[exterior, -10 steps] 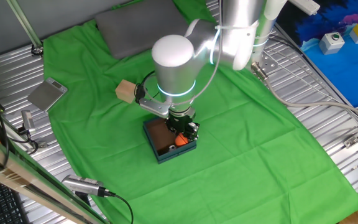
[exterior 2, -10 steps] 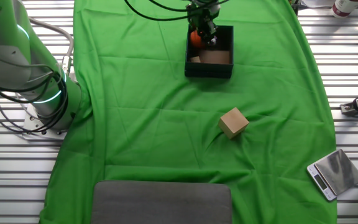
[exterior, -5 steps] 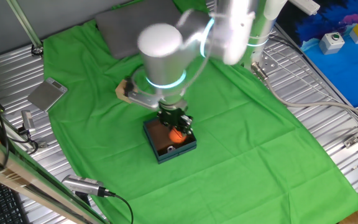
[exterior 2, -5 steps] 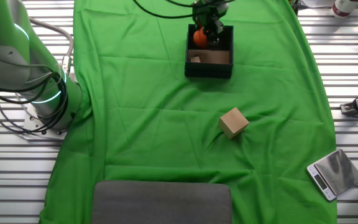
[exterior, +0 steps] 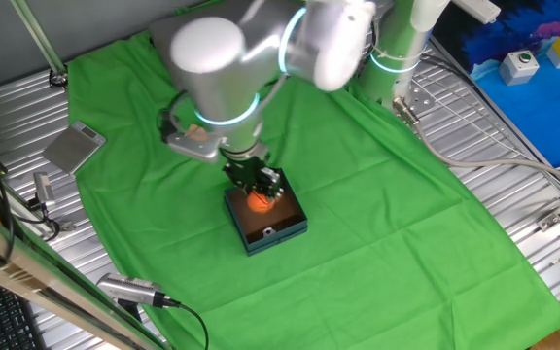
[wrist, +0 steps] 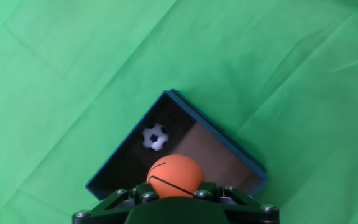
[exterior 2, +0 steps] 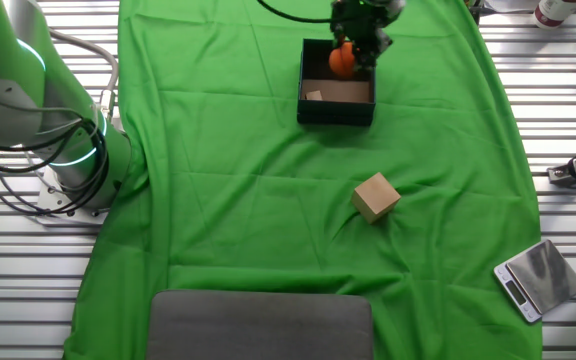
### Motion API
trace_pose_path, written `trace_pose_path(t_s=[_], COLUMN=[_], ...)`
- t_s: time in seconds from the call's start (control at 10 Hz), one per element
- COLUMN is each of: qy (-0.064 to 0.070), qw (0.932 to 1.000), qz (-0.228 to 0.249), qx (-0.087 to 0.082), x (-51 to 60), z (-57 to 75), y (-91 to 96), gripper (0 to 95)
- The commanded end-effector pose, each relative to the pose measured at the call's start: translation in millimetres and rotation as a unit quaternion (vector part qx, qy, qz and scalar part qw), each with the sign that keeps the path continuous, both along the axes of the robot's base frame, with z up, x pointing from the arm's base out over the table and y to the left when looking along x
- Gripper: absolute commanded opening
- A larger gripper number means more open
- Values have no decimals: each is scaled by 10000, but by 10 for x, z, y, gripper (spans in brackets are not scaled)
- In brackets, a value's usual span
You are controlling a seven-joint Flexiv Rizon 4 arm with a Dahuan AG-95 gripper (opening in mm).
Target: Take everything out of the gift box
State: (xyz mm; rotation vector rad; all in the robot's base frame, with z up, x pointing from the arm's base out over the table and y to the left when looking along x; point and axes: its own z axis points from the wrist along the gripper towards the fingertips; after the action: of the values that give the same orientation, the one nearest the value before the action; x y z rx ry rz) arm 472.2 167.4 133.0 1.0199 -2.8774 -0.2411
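The box [exterior: 266, 220] sits on the green cloth [exterior: 377, 194], near the middle of the table in one fixed view and near the far edge of the cloth in the other fixed view [exterior 2: 336, 88]. Its outer walls are dark blue; its floor is brown.

Contents visible:
- Soccer ball [wrist: 155, 137]: lies on the box floor, in a shaded corner, seen in the hand view.
- One small tan cube [exterior 2: 313, 96]: lies on the box floor by the left wall in the other fixed view.

The orange ball [wrist: 175, 177] is clamped between the fingers of the gripper [wrist: 176, 194]. In the hand view it sits directly ahead of the fingers, over the box interior. In the fixed views the ball [exterior: 259, 201] appears raised to about the level of the box rim or above it, over the far part of the box; the exact height cannot be told.

A larger tan block [exterior 2: 375, 196] rests on the cloth outside the box, well apart from it. In the first fixed view the arm [exterior: 224, 73] hides that block.

A flat grey pad [exterior 2: 260, 325] lies at the cloth edge away from the box. A small scale [exterior 2: 535, 277] with a metal plate rests on the slatted table [exterior 2: 568, 110], off the cloth. The arm's base [exterior 2: 63, 165] stands at the cloth's side.
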Motion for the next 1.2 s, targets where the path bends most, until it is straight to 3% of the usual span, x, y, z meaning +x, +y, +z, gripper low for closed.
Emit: trace_pose_path(t_s=[0.1,0.3,0.5,0.6,0.8,1.2], qy=[27,-2,4,-40,-119,-93], qw=[10000,9999,9999,9998,9997,9991], qz=[76,112,93,31,-156,-337], qx=[-20,-7,-97,-170,-154,-240], x=[-7,-15,-15,-15,-15,-15], z=[21,21,21,21,21,21], y=[-75,-107,-107,-107,-107,-107], gripper=[0,0,0,0,0,0])
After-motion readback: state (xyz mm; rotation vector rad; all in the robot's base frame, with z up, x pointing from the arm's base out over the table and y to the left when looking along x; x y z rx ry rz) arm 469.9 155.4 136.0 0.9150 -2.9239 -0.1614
